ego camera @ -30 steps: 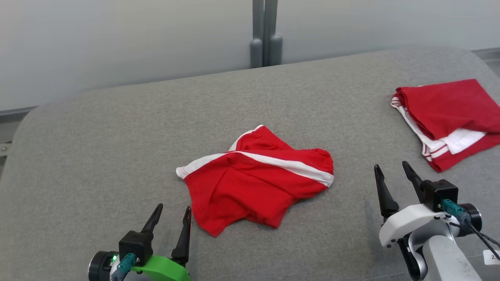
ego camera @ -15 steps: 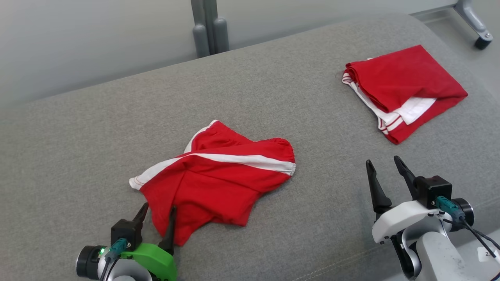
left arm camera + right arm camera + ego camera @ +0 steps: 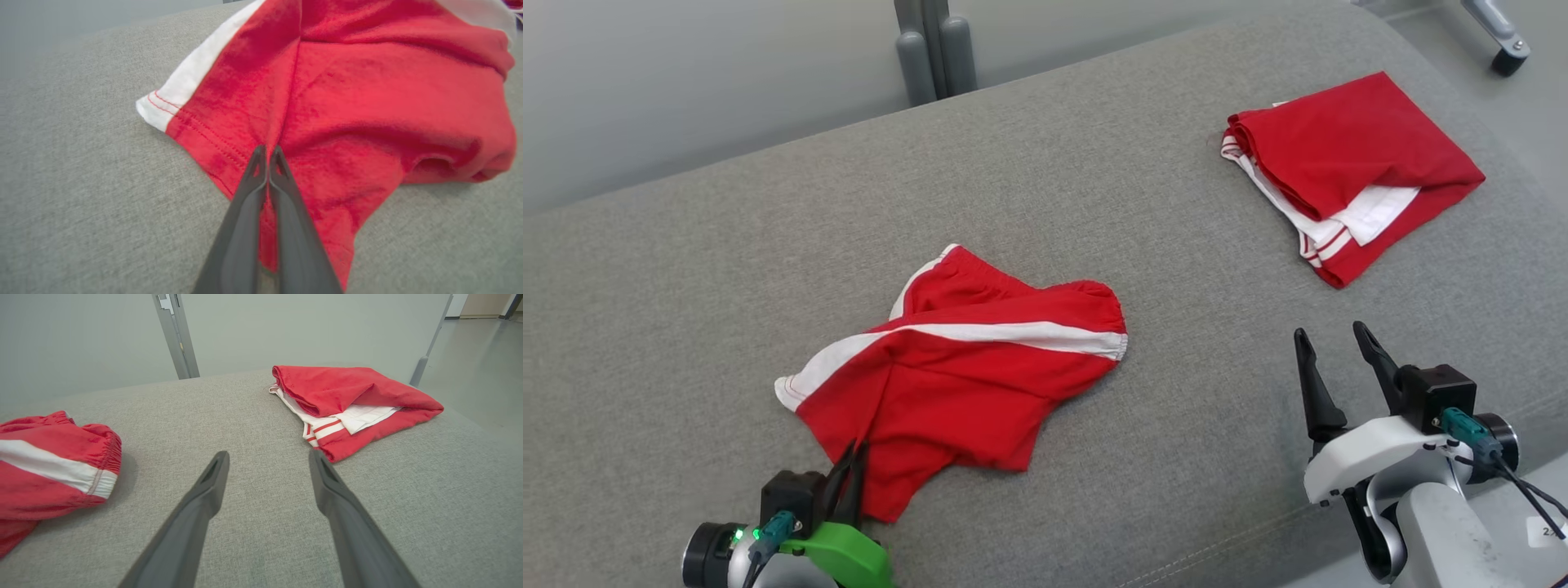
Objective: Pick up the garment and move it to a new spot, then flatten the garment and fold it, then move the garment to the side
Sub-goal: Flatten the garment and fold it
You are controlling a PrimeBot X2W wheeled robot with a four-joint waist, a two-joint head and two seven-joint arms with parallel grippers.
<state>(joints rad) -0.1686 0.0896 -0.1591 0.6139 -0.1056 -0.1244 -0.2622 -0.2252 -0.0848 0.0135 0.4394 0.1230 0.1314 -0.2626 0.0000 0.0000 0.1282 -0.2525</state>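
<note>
The garment [image 3: 964, 384] is a crumpled pair of red shorts with a white side stripe, lying mid-left on the grey padded surface [image 3: 686, 286]. My left gripper [image 3: 854, 449] sits at its near left corner, shut on the red fabric by the hem. The left wrist view shows the garment [image 3: 347, 102] pinched between the closed fingers of the left gripper [image 3: 268, 148]. My right gripper [image 3: 1329, 332] stands open over bare padding to the right, well apart from the cloth. In the right wrist view the right gripper [image 3: 268, 455] has the garment [image 3: 41, 486] off to its left.
A second red and white garment [image 3: 1347, 163], folded, rests at the far right of the surface and is seen as that folded garment [image 3: 347, 400] ahead of the right fingers. A grey post [image 3: 931, 49] stands behind the surface. A caster wheel [image 3: 1507, 57] is at the top right.
The head camera has turned, shifting the whole picture left. My left gripper reached forward onto the garment's near corner and shut on it. The right gripper stayed open.
</note>
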